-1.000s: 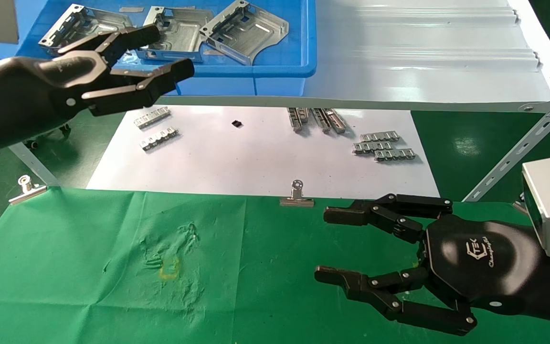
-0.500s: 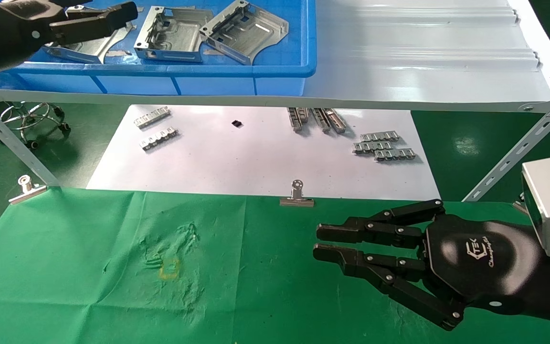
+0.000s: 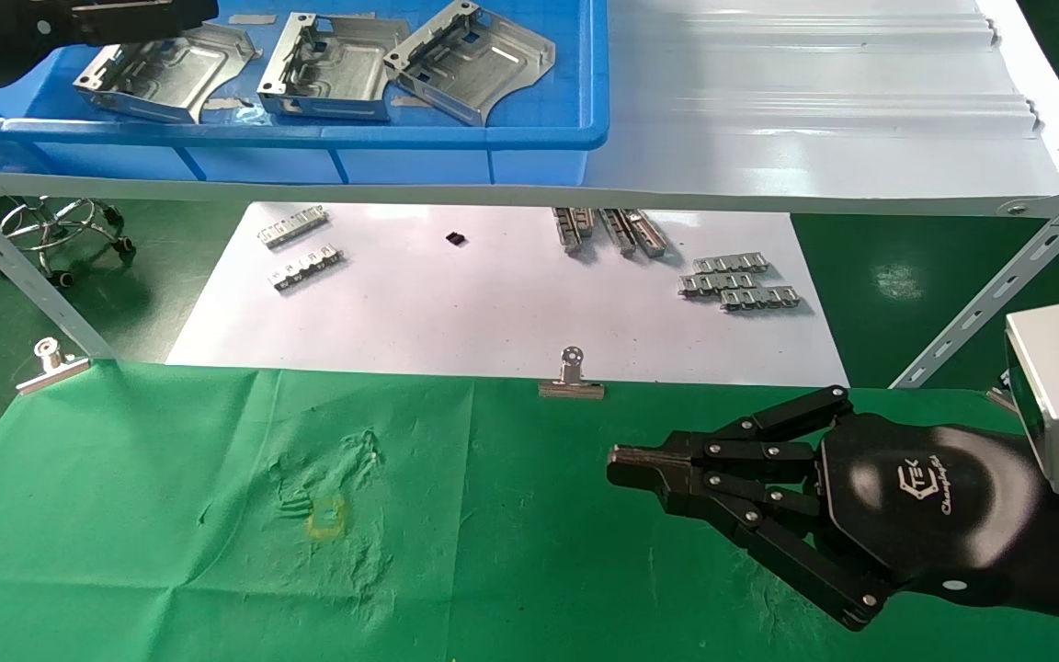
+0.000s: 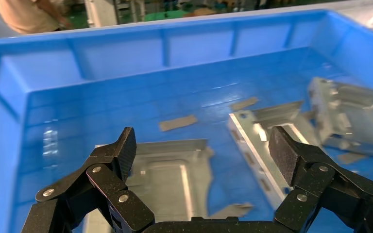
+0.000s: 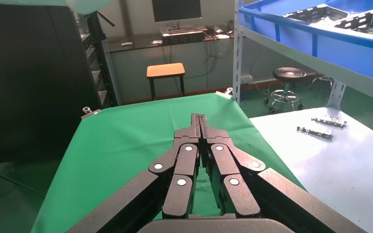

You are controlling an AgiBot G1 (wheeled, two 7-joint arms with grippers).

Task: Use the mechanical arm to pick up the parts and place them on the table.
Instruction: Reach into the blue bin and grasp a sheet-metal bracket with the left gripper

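Three silver sheet-metal parts lie in a blue bin [image 3: 548,138] on the shelf: a left one [image 3: 162,78], a middle one [image 3: 332,69] and a right one [image 3: 474,60]. My left arm [image 3: 15,37] reaches over the bin's left end. Its gripper [image 4: 204,145] is open and empty, hovering above the left part [image 4: 170,179], with the middle part [image 4: 272,145] beside it. My right gripper [image 3: 617,464] is shut and empty, high over the green table [image 3: 171,515]; its fingers [image 5: 199,119] are pressed together.
The pale grey shelf [image 3: 814,119] overhangs a white sheet [image 3: 493,303] with small ribbed metal strips [image 3: 741,280]. Binder clips [image 3: 572,377] hold the cloth's far edge. A shelf strut [image 3: 998,294] slants at the right.
My left gripper has moved level to the left over the bin's left end. My right gripper's fingers have closed from partly open to shut.
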